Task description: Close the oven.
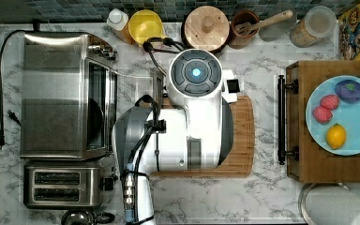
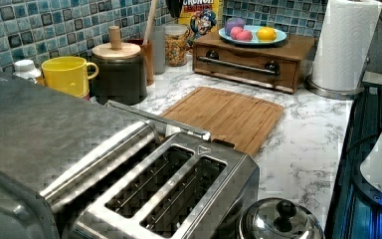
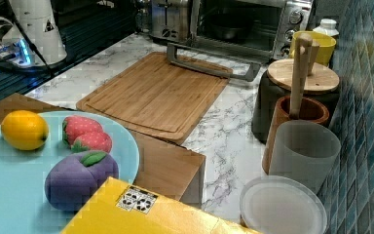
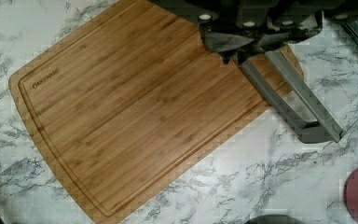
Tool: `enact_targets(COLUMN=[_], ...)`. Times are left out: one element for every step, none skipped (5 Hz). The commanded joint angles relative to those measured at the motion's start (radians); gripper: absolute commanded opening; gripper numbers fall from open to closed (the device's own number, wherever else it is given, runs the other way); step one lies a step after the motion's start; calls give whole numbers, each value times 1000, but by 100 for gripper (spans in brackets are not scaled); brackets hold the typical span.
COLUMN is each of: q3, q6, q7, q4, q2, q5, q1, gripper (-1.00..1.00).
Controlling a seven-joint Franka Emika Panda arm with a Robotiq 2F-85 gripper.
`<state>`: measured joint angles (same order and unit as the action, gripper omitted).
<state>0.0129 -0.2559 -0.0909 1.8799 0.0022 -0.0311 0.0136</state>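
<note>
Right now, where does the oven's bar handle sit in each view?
Top view: oven handle at the top view's left edge of the cutting board.
Left view: centre, between toaster and board.
Right view: top centre, across the board's far end.
Wrist view: over one board corner.
Shared landmark: the cutting board.

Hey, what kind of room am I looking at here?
Most likely a kitchen counter: a marble-look worktop with a toaster oven, its door open, a bamboo cutting board and a blue tiled backsplash.
</note>
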Motion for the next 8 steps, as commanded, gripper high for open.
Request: enact_targets(q3=[33, -43, -134, -128, -141, -138, -107, -81], q6=[-171, -249, -114, -121, -178, -201, -244, -291], q7=[-147, -387, -829, -1078, -1176, -1248, -1253, -1270], q4=[168, 245, 186, 196, 248, 292, 301, 308], q2=[-72, -66, 65, 104, 79, 75, 107, 149], q5=[-61, -178, -463, -561, -623, -674, -685, -731], q1=[-54, -64, -143, -158, -121, -99, -57, -43], gripper=[-100, -100, -100, -100, -100, -100, -100, -100])
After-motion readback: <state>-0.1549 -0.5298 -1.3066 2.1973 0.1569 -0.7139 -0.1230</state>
